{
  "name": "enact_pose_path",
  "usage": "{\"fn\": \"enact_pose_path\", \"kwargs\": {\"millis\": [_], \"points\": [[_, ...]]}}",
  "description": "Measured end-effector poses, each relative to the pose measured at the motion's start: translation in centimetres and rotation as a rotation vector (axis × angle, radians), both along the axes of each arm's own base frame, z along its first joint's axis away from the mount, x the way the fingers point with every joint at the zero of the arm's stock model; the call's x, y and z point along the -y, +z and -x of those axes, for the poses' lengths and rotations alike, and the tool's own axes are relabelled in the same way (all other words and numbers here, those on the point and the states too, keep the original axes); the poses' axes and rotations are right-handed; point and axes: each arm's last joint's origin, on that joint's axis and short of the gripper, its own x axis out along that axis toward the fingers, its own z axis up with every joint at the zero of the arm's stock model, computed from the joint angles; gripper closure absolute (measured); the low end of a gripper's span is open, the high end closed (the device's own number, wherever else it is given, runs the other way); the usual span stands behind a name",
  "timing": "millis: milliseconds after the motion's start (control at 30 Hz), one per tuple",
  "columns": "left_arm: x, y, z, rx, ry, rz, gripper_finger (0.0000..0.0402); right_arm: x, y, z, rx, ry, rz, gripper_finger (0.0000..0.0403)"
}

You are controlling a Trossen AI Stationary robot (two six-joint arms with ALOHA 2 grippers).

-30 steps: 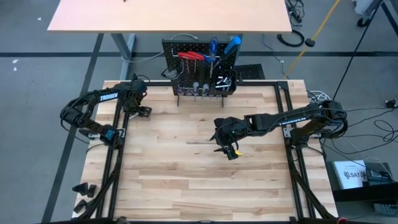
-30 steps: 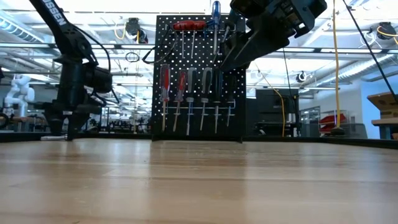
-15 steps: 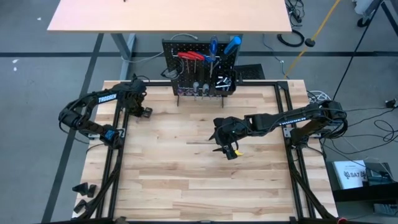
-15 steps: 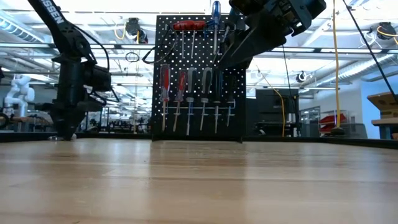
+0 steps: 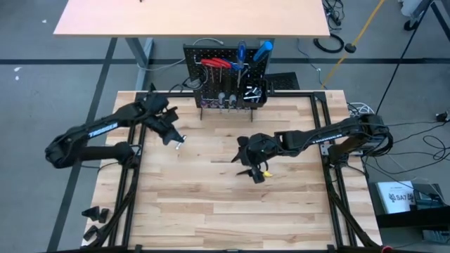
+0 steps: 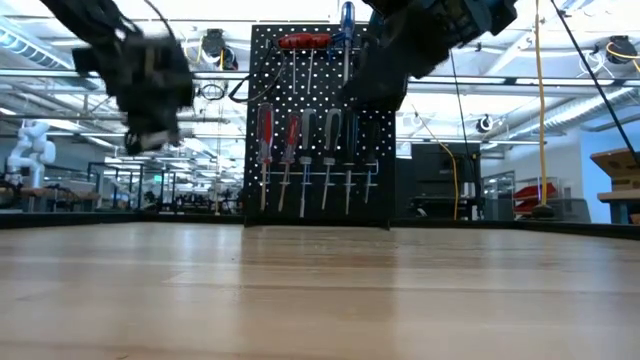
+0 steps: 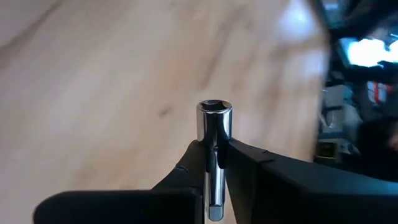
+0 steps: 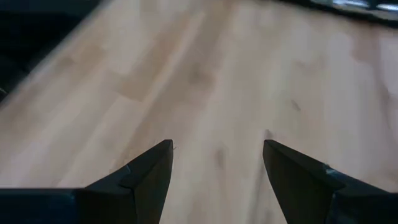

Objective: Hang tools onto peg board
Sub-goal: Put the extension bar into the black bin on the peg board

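My left arm has swung in off the table's edge, and my left gripper (image 7: 214, 163) is now clamped on a shiny steel socket (image 7: 214, 127), round and hollow-ended, lifted over the pale wood table (image 5: 211, 204). That piece can go to the black perforated peg board (image 5: 226, 81) at the back. My right gripper (image 8: 216, 163) hangs spread and empty mid-table.

We see the peg board (image 6: 320, 125) standing upright at the table's far edge, black and perforated; on it hang red-handled hex keys (image 6: 303, 42) up top, a blue-handled screwdriver (image 6: 347, 20) beside them, and a lower row of red-handled screwdrivers (image 6: 266, 130) and silver-shafted tools; a small silver socket (image 7: 214, 127), hex opening facing out, sits clamped upright between the left gripper (image 7: 214, 155) fingers, above the tabletop left of the board.
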Motion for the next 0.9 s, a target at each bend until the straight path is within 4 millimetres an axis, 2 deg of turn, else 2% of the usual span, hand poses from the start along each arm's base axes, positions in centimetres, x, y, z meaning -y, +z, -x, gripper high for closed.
{"fn": "enact_pose_path", "kwargs": {"millis": [167,367,500,633,900], "points": [[2.8,2.7,-2.2,0.211,-0.119,-0.088,0.0369,-1.6,-0.8,-1.6,0.11,0.155,-0.037,0.016],[7.0,4.9,-5.7,0.467,-0.296,-0.179,0.0369,-3.5,-1.2,-3.4,0.32,0.267,0.051,0.016],[10.0,4.7,-7.3,0.546,-0.416,-0.196,0.0369,-4.1,-0.6,-3.4,0.387,0.294,0.083,0.016],[12.6,4.1,-8.9,0.589,-0.475,-0.242,0.0369,-4.4,0.9,-3.4,0.503,0.267,0.019,0.016],[16.1,2.0,-12.2,0.732,-0.611,-0.281,0.0369,-4.6,2.1,-3.5,0.621,0.293,-0.04,0.016]]}}
